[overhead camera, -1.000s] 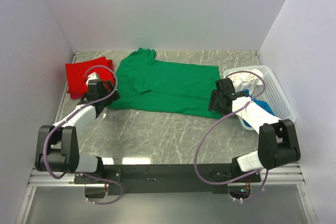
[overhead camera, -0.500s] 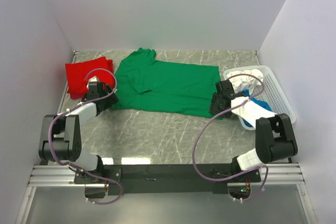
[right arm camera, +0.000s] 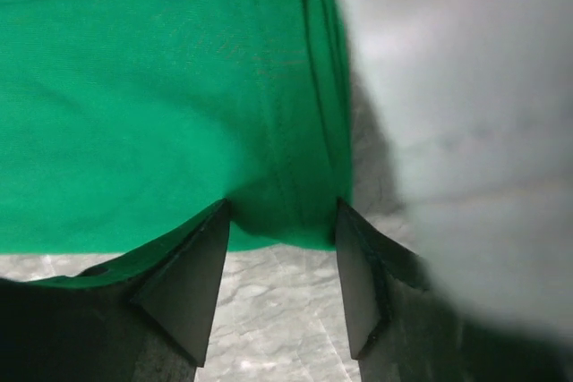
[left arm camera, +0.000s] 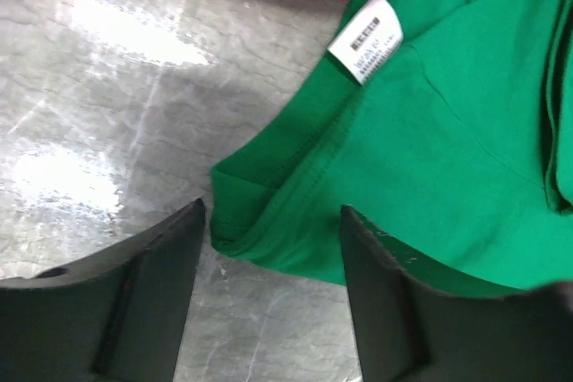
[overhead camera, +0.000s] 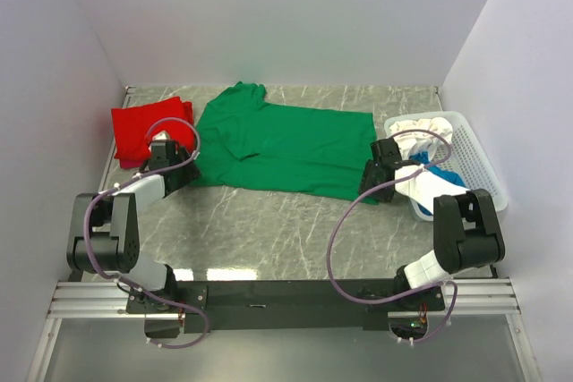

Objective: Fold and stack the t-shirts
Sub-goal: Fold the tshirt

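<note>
Both jaws now lower, astride green t-shirt

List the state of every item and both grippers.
green t-shirt, spread flat on the table
red t-shirt, folded at the far left
white t-shirt, crumpled in the basket
blue t-shirt, crumpled in the basket
basket, upright, holding both
left gripper, open, astride green hem corner
right gripper, open, astride green hem

Left arm folded low, forearm stretched forward. Left gripper: fingers spread wide. Right arm elbow up, forearm angled inward. Right gripper: fingers likewise parted.
</note>
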